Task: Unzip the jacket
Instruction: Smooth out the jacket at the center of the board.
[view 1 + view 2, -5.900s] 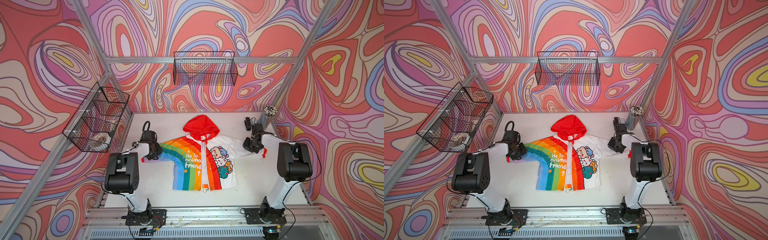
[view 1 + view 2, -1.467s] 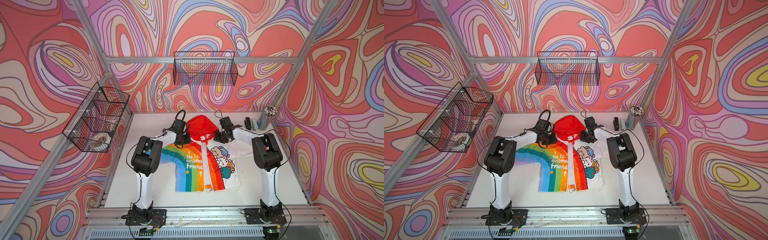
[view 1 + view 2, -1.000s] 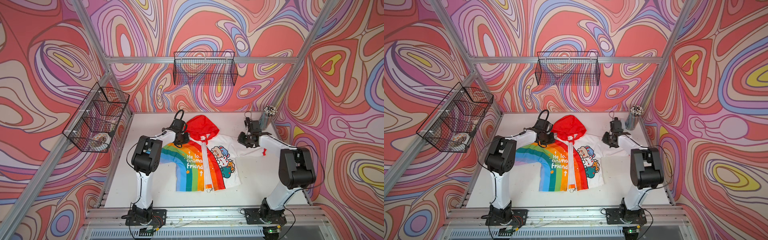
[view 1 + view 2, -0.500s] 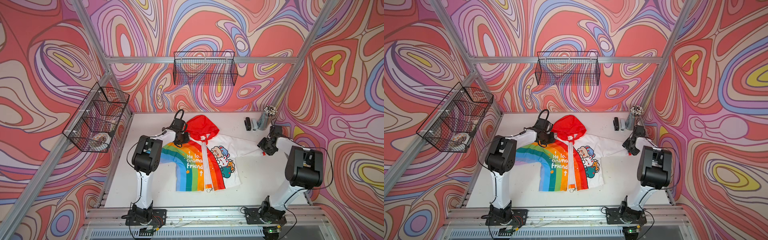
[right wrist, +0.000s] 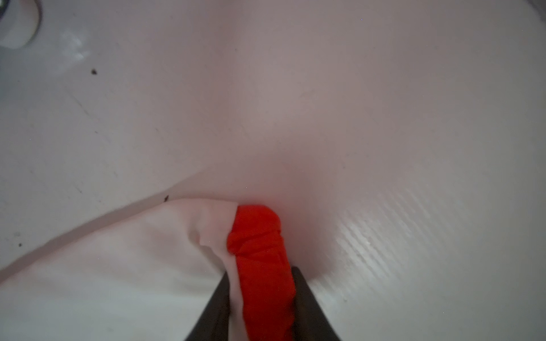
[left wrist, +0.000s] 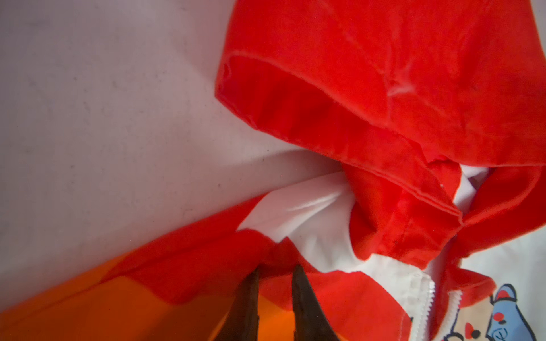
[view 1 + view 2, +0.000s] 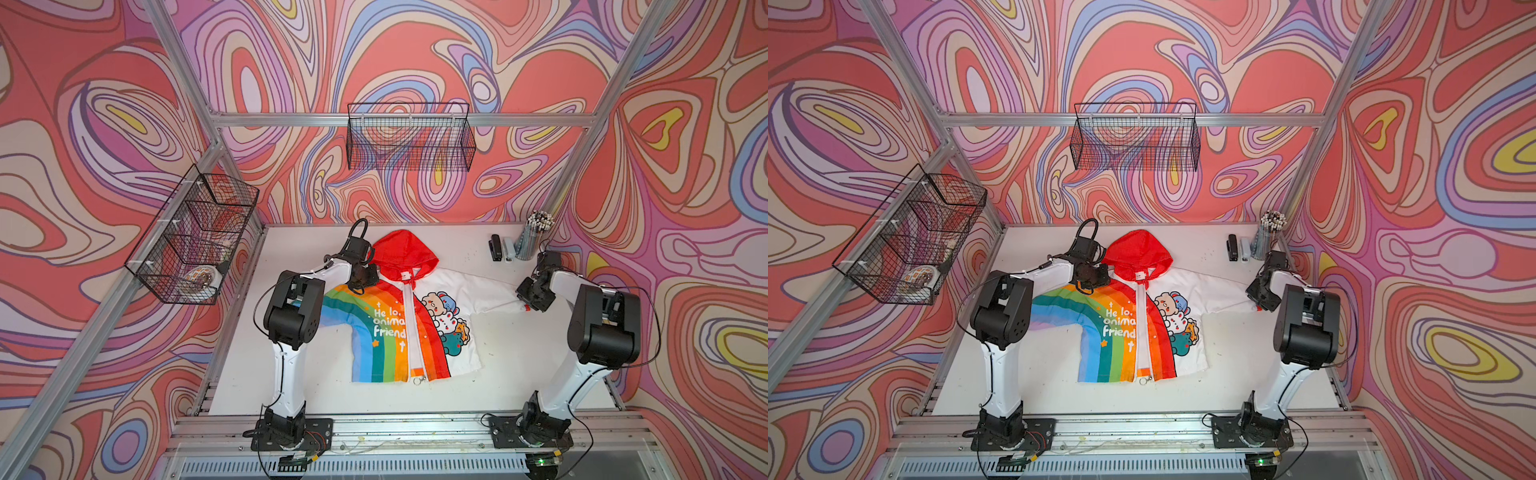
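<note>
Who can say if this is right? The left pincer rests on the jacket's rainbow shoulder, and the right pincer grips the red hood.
No: the right pincer grips the red cuff of the white sleeve, not the hood; the right wrist view shows it. The left pincer does rest on the jacket's rainbow shoulder.

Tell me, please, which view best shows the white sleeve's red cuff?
The right wrist view: the red cuff is close and central, clamped in the right gripper. Both top views show the cuff as a mere sliver; the left wrist view misses it.
</note>
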Motion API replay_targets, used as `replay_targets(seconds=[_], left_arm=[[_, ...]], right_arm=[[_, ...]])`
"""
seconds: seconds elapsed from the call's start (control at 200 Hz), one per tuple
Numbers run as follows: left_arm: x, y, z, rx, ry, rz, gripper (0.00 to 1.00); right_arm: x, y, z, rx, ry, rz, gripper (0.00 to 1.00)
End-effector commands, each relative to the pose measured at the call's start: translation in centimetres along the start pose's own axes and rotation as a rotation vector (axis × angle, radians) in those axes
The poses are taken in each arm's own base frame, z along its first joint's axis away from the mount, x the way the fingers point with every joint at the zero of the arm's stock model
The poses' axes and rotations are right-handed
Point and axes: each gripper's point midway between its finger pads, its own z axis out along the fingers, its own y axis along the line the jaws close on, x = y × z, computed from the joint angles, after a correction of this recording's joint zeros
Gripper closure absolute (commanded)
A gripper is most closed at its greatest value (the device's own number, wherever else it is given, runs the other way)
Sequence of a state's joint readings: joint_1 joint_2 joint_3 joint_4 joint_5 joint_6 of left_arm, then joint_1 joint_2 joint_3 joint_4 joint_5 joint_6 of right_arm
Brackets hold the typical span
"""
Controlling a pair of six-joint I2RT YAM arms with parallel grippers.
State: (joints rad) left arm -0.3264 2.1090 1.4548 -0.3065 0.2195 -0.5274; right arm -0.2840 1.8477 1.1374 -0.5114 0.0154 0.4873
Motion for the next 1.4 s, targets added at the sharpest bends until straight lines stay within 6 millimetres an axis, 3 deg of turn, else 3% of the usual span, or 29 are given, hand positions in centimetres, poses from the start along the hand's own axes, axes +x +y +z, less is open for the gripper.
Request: replay_targets(seconds=[0.0,0.215,0.381,0.446,0.546,0.636,0.731,0.821,0.891,1.082,1.262,1.392], left_arm=[[1.6,2.3,1.1,-0.085,0.064,-0.026,0.78],[1.9,2.7,1.3,-0.101,0.075,-0.022,0.77],[1.9,1.9,1.1,-0.063,0.083,-0.017,0.75],[1.5,1.2,0.6,-0.037,0.076,-0.013,0.73],[0.7,0.3,-0.2,-0.013,0.062,-0.006,0.70],[0.2,-0.2,-0.8,-0.003,0.050,-0.003,0.70],[-0.1,-0.5,-1.0,0.007,0.047,-0.005,0.70],[-0.1,-0.7,-1.1,0.010,0.047,-0.009,0.70],[0.0,-0.6,-1.1,0.004,0.048,-0.009,0.70],[0.1,-0.2,-0.9,-0.013,0.055,-0.011,0.70],[0.3,0.1,-0.7,-0.024,0.061,-0.016,0.70],[0.4,0.3,-0.7,-0.037,0.064,-0.018,0.70]], right_arm=[[0.9,-2.4,0.7,0.065,0.029,0.032,0.77],[0.4,-3.6,0.3,0.077,0.009,0.074,0.78],[-0.4,-3.5,-1.1,0.068,-0.047,0.065,0.47],[-1.4,-3.4,-3.6,0.063,-0.120,0.058,0.37],[-1.0,-2.1,-7.0,0.027,-0.187,0.017,0.36],[2.1,1.5,-9.6,-0.093,-0.168,-0.070,0.38],[8.4,5.8,-11.2,-0.200,-0.056,-0.213,0.45],[14.3,7.6,-12.4,-0.238,0.030,-0.312,0.52],[17.6,7.2,-12.9,-0.216,0.069,-0.362,0.58],[23.5,5.1,-13.1,-0.187,0.191,-0.422,0.72],[26.3,4.7,-12.1,-0.195,0.260,-0.453,0.88],[27.4,4.6,-10.8,-0.199,0.300,-0.448,0.92]])
